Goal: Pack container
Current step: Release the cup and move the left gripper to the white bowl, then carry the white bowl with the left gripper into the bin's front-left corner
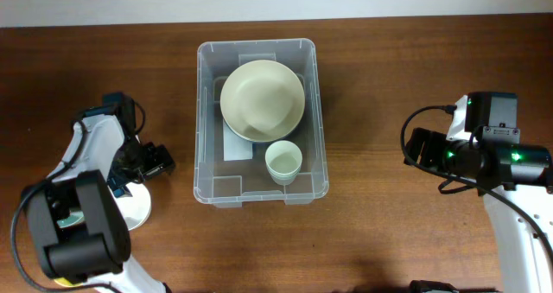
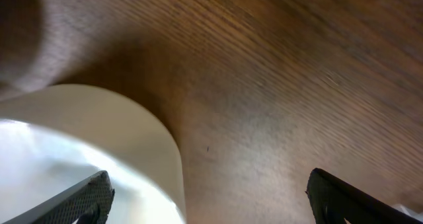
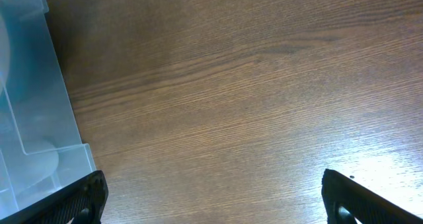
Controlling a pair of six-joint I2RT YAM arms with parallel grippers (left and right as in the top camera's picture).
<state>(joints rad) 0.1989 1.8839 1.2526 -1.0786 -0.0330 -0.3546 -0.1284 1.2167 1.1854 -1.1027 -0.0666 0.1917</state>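
Container [image 1: 200, 120], centre toward far edge, holds bowl [image 1: 262, 100] and cup [image 1: 282, 162]. Left gripper [image 2: 208, 197] (jaws apart) over white object [image 2: 99, 138], possibly a dish, front-left; right gripper [image 3: 211, 197] spread wide, right edge.

We are looking at browns, whites and a touch of green.
We are seeing a dark brown table [image 1: 389, 85] streaked with fine wood grain, a clear container [image 1: 200, 120] showing a white label [image 1: 238, 148], a pale cream bowl [image 1: 262, 99] and a pale greenish-white cup [image 1: 282, 162]. A round object [image 1: 138, 208] is showing plain white; the left arm [image 1: 86, 146] and right arm [image 1: 518, 232] are wearing white and black, small green lights [image 1: 517, 157] glowing on the right.
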